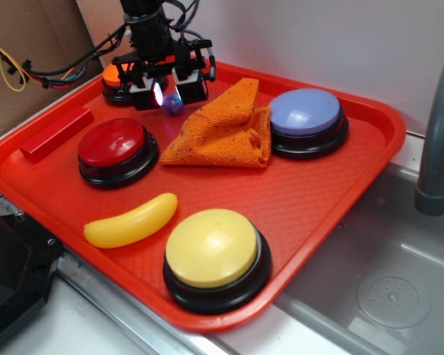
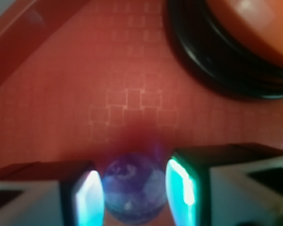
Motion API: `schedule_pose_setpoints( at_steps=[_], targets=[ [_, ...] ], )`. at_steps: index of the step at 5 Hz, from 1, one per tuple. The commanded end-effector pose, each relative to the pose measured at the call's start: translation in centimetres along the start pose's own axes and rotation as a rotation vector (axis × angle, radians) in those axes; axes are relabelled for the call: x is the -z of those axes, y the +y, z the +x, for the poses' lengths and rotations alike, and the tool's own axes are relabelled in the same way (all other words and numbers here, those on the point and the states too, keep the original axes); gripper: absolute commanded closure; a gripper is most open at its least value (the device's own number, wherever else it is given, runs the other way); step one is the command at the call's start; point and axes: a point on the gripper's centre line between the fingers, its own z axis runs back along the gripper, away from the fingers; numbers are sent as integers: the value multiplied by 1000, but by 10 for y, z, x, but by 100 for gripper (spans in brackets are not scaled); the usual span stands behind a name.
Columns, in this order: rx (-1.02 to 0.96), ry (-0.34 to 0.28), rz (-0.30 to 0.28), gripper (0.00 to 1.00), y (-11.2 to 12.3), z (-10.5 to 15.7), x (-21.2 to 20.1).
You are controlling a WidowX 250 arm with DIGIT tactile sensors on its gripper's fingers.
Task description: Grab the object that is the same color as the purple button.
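Red tray (image 1: 333, 192) with faint square grid texture. Buttons: periwinkle button (image 1: 305, 111), red button (image 1: 111, 141), yellow button (image 1: 212, 247), orange button (image 1: 112, 76), all black bases. Dark purple ball (image 1: 173, 104). Orange cloth (image 1: 226, 129), yellow banana (image 1: 131, 220), red block (image 1: 56, 133).

You find no writing to read in either view — no words, labels, brand marks or numbers. The red tray (image 1: 333, 200) carries only an embossed grid of small squares, seen close in the wrist view, and that is texture, not lettering. The domes of the purple button (image 1: 305, 112), the red button (image 1: 112, 142) and the yellow button (image 1: 212, 248) are plain — no symbols on them. The sink (image 1: 394, 298) shows a faint round stamped pattern, too small to read.
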Motion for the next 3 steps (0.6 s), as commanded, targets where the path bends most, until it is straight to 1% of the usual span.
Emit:
schedule_pose_setpoints(
  at_steps=[1, 2, 3],
  targets=[
    [-39, -46, -21, 100, 9, 12, -20],
    [-51, -102, -34, 100, 1, 14, -59],
    [55, -119, -80, 100, -17, 0, -109]
  ],
)
